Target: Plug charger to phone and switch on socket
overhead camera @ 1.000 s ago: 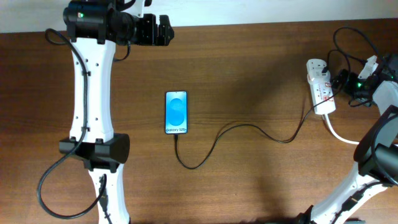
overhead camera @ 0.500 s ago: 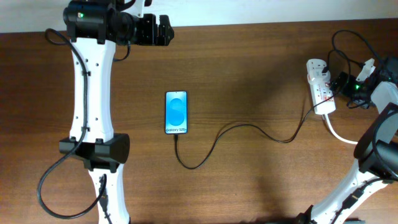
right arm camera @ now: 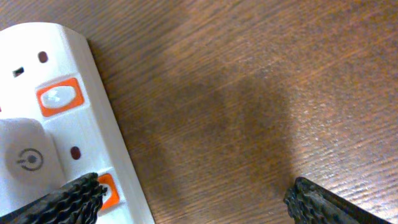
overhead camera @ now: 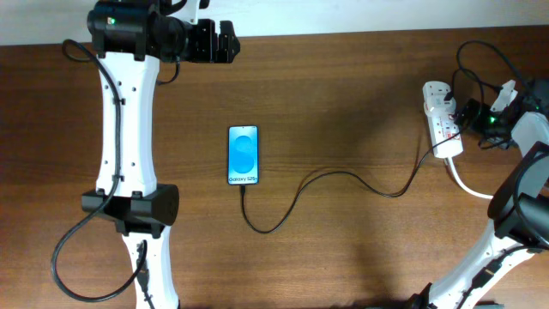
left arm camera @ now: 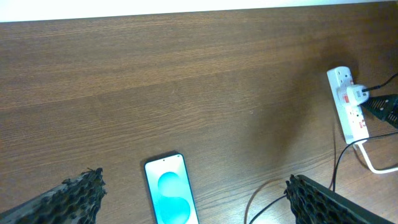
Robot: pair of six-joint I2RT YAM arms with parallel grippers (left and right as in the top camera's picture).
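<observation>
The phone [overhead camera: 243, 155] lies flat mid-table with its blue screen lit; it also shows in the left wrist view [left arm camera: 170, 198]. The thin black charger cable [overhead camera: 334, 176] runs from the phone's bottom edge in a curve to the white socket strip [overhead camera: 442, 118] at the far right. A white adapter [left arm camera: 356, 94] sits plugged in the strip. My right gripper [overhead camera: 477, 116] is open right beside the strip; in the right wrist view one finger [right arm camera: 65, 202] rests at an orange-red switch [right arm camera: 107, 188] on the strip [right arm camera: 50, 118]. My left gripper [overhead camera: 225, 41] is open and empty, high at the back.
A thick white cord [overhead camera: 467, 184] leaves the strip's near end. Black robot cables [overhead camera: 480, 64] loop at the far right. The table's back edge meets a white wall [left arm camera: 186, 5].
My right gripper lowered slightly toward the socket strip over the last second and is still moving slowly. The left arm, phone and cable have not moved.
</observation>
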